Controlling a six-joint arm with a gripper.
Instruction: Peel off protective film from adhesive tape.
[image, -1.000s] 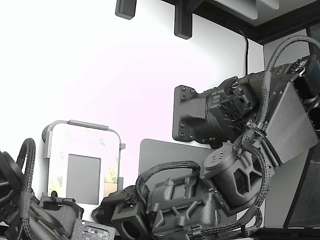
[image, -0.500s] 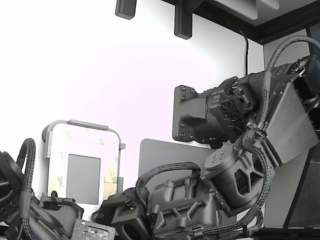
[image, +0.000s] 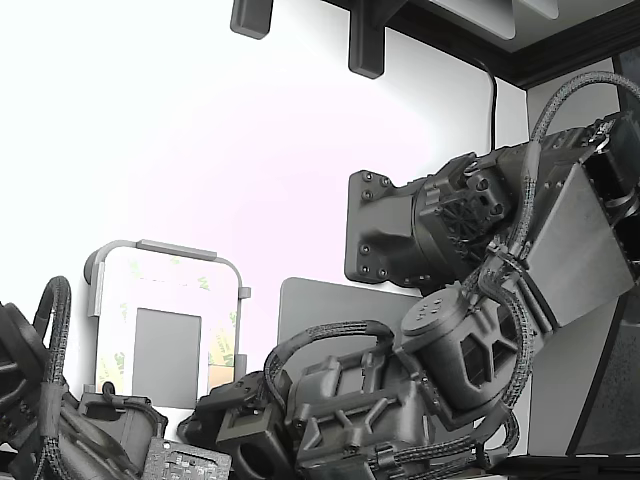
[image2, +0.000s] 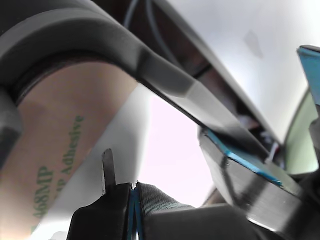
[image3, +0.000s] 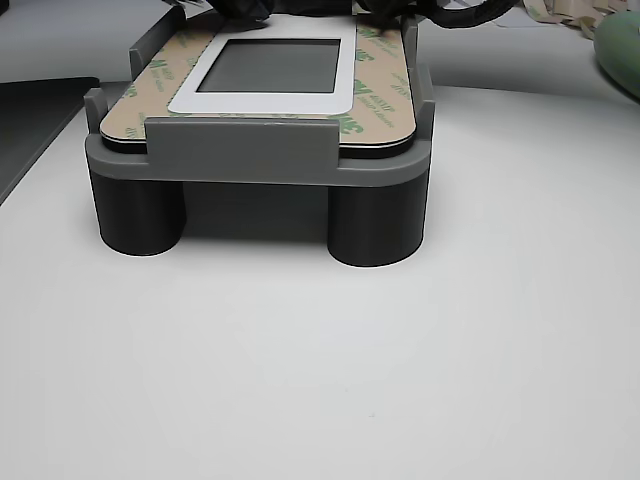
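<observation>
Since a second ago, the dark arm (image: 380, 400) in the exterior view has slid slightly toward that view's left and risen a little, its front block now nearer the bottom corner of the plate. The white plate (image3: 340, 95) lies flat in a grey fixture (image3: 250, 150) that stands on two dark round legs on the white tabletop (image3: 320, 350). The protective film (image3: 375, 90), tan with green print, covers the adhesive tape in strips that frame the grey square (image3: 275, 65); the side strips run lengthwise away from the other view's camera, toward the arm, and the near strip runs crosswise just behind the fixture's front lip. In the wrist view the film (image2: 55, 150) appears as a broad tan band with green lettering, its long axis slanting beside a pale strip of the plate. The gripper (image2: 134, 207) has its blue-lined fingertips (image2: 129, 212) pressed together with only a thin line between them; whether any film is pinched there I cannot tell. A thin dark tab (image2: 108, 170) stands up just beside the closed tips.
</observation>
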